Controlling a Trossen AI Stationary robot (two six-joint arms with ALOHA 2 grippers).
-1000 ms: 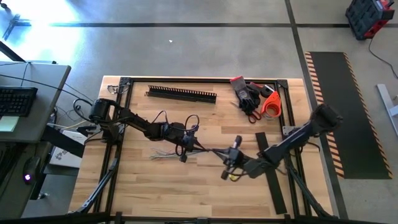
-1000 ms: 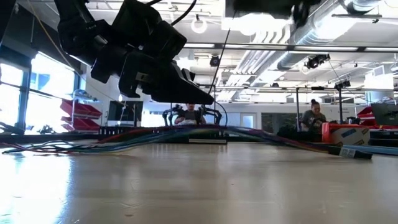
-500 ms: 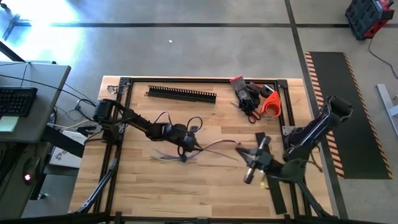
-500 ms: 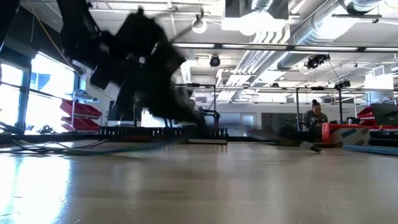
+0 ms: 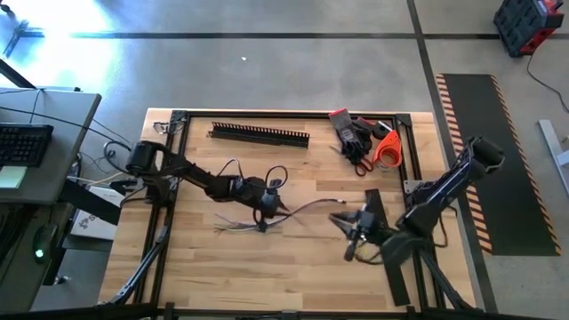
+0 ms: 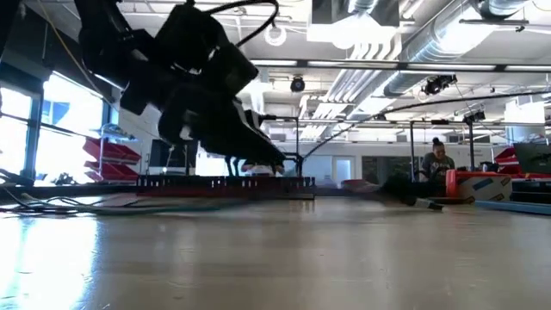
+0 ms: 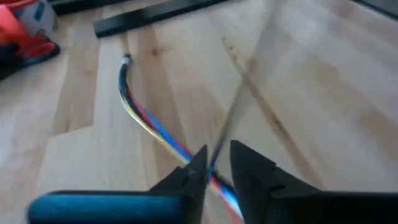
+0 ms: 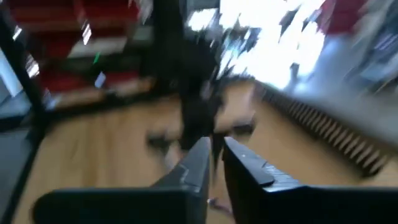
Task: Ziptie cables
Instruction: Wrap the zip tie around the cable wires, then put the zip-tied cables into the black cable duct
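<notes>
At table centre, we see the cables point(image 5: 267, 216) lying flat below the left gripper point(image 5: 269, 206) — jaws nearly closed on a thin dark tie. At its 3 o'clock, the right gripper point(image 5: 353, 233) is raised above the wood, jaws a narrow slit, contents unclear. Our judgement: still gathering; next needs the tie — in the left gripper.

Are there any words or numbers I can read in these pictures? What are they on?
None can be read.
The dark computer keyboard on the grey desk has keys too small to read.
The red and black box on the floor shows no readable label.
The red box in the low view has a pale patch, too blurred to read.
The thin grey and coloured cables carry no print.
</notes>
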